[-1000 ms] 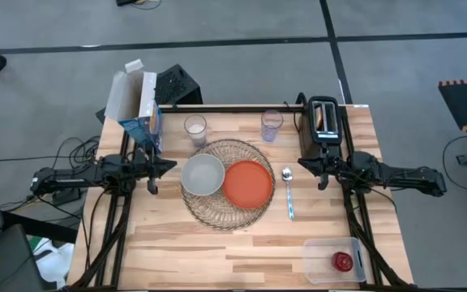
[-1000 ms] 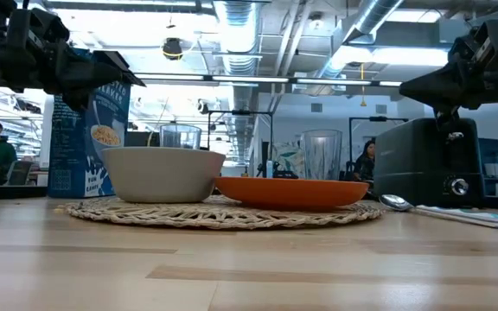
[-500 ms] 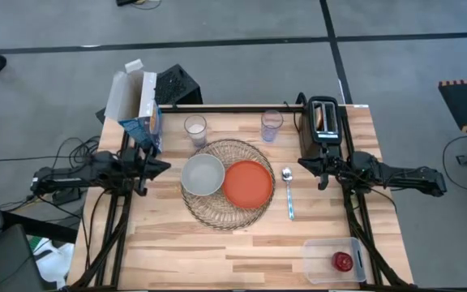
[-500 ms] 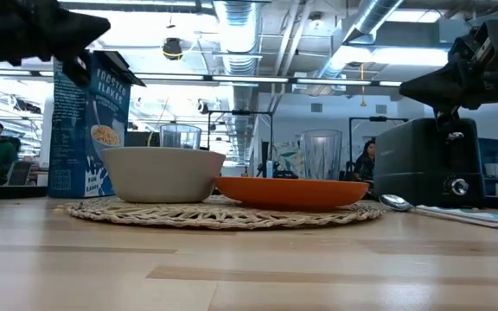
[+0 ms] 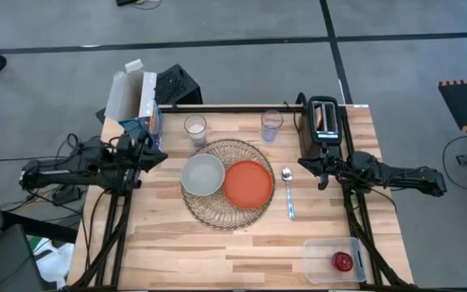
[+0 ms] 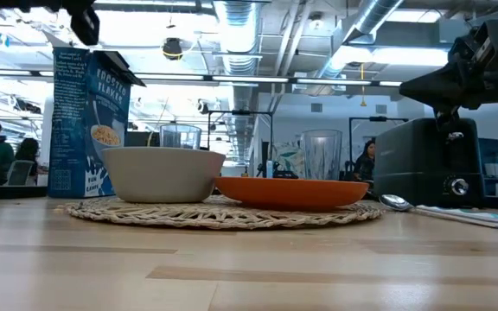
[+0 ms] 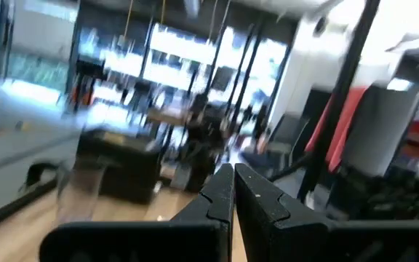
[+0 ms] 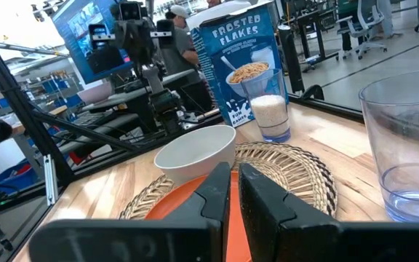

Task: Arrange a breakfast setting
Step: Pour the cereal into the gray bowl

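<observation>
Space lies bare along the surface's near edge. One cereal box stands at the far left corner by the left end effector, closed and empty at the left edge. One mat carries one bowl and one plate; two glasses behind. One spoon, then the slightly open right end effector before the toaster. One apple sits in a tub.

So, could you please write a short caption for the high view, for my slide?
Breakfast setting from above: grey bowl and orange plate on the wire mat, spoon beside, both arms at the table's sides.
</observation>
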Tool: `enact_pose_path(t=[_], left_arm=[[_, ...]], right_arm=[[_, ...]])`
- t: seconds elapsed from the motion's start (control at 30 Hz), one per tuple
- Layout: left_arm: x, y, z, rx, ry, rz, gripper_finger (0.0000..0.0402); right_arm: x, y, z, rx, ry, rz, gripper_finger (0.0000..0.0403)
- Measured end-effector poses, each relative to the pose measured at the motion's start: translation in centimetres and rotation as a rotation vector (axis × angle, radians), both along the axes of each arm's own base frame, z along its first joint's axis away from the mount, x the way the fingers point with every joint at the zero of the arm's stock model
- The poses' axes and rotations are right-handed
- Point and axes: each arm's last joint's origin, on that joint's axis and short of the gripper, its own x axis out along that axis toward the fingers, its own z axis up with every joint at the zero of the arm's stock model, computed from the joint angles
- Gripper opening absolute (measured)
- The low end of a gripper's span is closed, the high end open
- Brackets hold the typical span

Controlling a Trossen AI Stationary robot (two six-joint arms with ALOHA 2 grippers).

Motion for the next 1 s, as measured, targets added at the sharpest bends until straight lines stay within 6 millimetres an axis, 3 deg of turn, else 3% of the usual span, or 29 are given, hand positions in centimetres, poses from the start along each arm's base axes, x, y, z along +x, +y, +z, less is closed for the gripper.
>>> enact_pose_path(t=[0.23,0.5,0.67,0.83,1.0], left_arm=[[1.2,0.4,3.8,0.087,0.155,0.120,0.0000],[1.8,0.9,7.2,0.275,0.168,0.309,0.0000],[1.8,1.7,8.3,0.272,0.153,0.585,0.0008],[0.6,2.7,10.4,0.222,0.298,0.753,0.0056],[0.0,3.5,11.9,0.113,0.441,0.850,0.0139]], right_arm=[[0.0,0.0,0.0,0.000,0.000,0.000,0.0059],[0.0,-0.2,0.2,-0.011,-0.023,-0.030,0.0059],[-0.1,-0.4,0.3,0.009,-0.032,-0.046,0.0059],[-0.1,-0.4,0.3,-0.010,-0.028,-0.044,0.0059],[-0.1,-0.4,0.3,-0.013,-0.030,-0.043,0.0059]])
